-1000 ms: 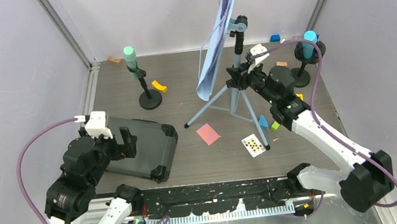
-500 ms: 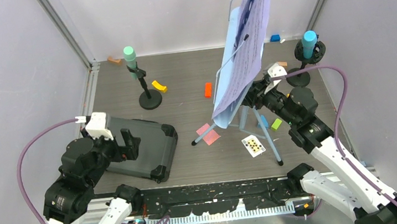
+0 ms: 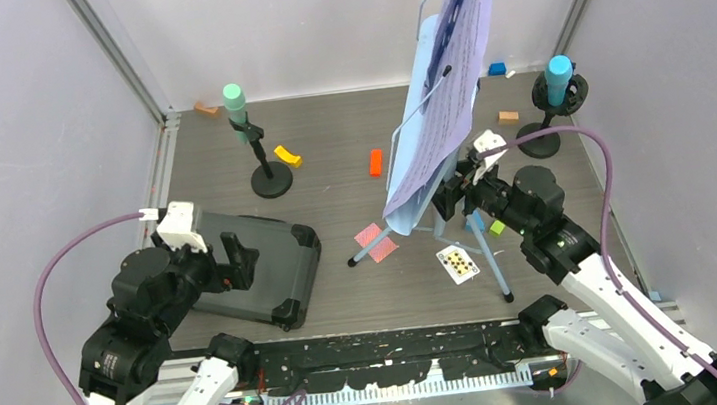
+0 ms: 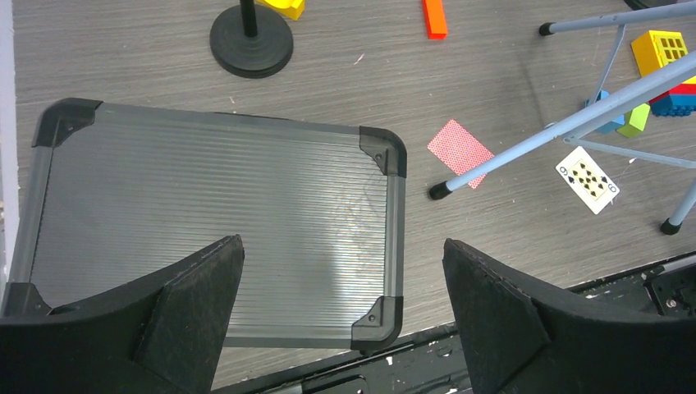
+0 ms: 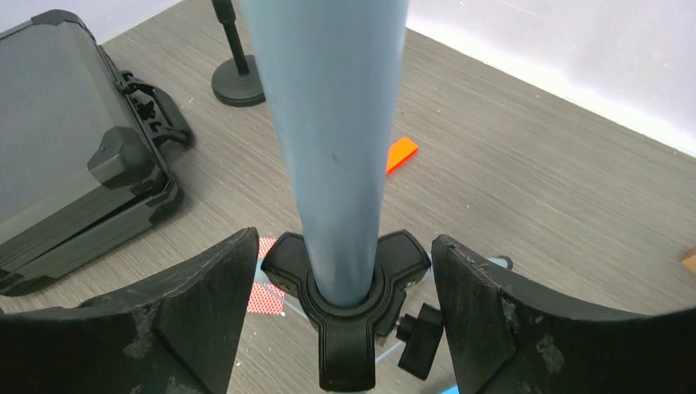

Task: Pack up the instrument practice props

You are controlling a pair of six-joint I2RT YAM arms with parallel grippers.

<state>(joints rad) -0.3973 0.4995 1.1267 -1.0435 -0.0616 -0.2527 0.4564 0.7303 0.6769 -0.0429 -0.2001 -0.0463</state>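
Observation:
The music rack (image 3: 427,39) stands right of centre on its tripod legs (image 3: 488,254), with lilac sheet-music pages (image 3: 456,71) resting on it. My right gripper (image 3: 456,190) is open around the pale blue pole (image 5: 341,123), just above the black tripod hub (image 5: 354,305); both fingers stand clear of the pole. A green microphone (image 3: 235,100) sits on a black pole with a round base (image 3: 272,179) at the back left. A blue microphone (image 3: 559,79) sits on its pole (image 3: 539,140) at the back right. My left gripper (image 4: 341,271) hangs open over the closed dark case (image 4: 213,213).
A red-backed card (image 3: 375,240) and a face-up playing card (image 3: 457,263) lie by the tripod feet. An orange block (image 3: 375,162), a yellow block (image 3: 287,156) and green and blue blocks (image 3: 498,227) are scattered about. Walls close in the back and both sides.
The right arm drew the music stand nearer and to the right, turning the pages to face the camera, then opened its jaws off the pole. The left arm barely moved.

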